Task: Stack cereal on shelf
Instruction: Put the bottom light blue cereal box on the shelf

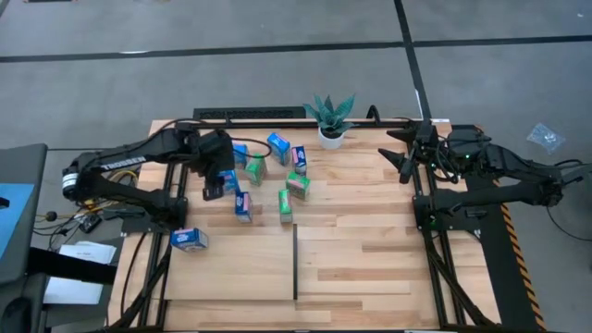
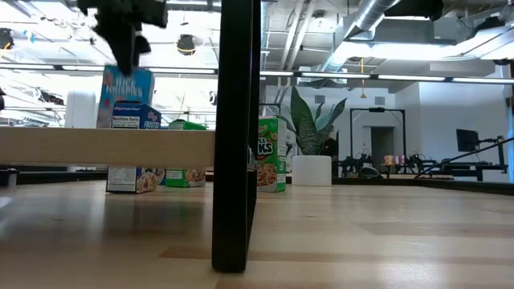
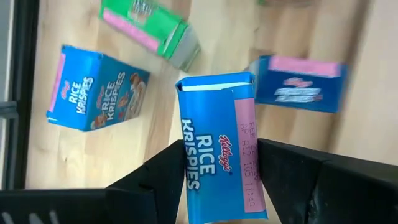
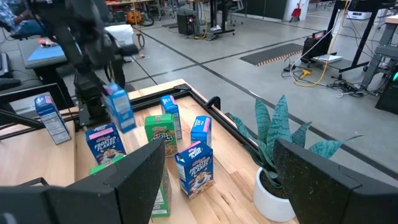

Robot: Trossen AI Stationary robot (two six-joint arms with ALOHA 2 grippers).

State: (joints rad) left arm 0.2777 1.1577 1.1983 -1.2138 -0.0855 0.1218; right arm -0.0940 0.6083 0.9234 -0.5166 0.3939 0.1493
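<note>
Several small cereal boxes, blue and green, stand or lie in a loose cluster (image 1: 277, 176) on the far left part of the light-wood plank shelf (image 1: 361, 250); one blue box (image 1: 188, 239) lies apart by the left rail. My left gripper (image 3: 217, 186) is above the cluster, shut on a blue Rice Krispies box (image 3: 217, 149). My right gripper (image 4: 227, 186) is open at the far right rail (image 1: 407, 155), touching nothing. A thin black divider strip (image 1: 295, 264) runs across the planks. My left gripper pinches the blue Rice Krispies box between its two fingers (image 3: 155, 180), at the box's upper end (image 3: 221, 199). It comes from above, pointing down. The box (image 4: 118, 107) hangs tilted below the fingers, lifted clear above a blue Frosted Flakes box (image 4: 102, 143).
A potted green plant (image 1: 330, 118) stands at the far rail, right of the boxes. A black rail frame (image 1: 171, 268) edges the planks. Bare wood lies on the near half and right of the divider (image 2: 235, 136). A wood plank (image 2: 104, 146) crosses the low view's left.
</note>
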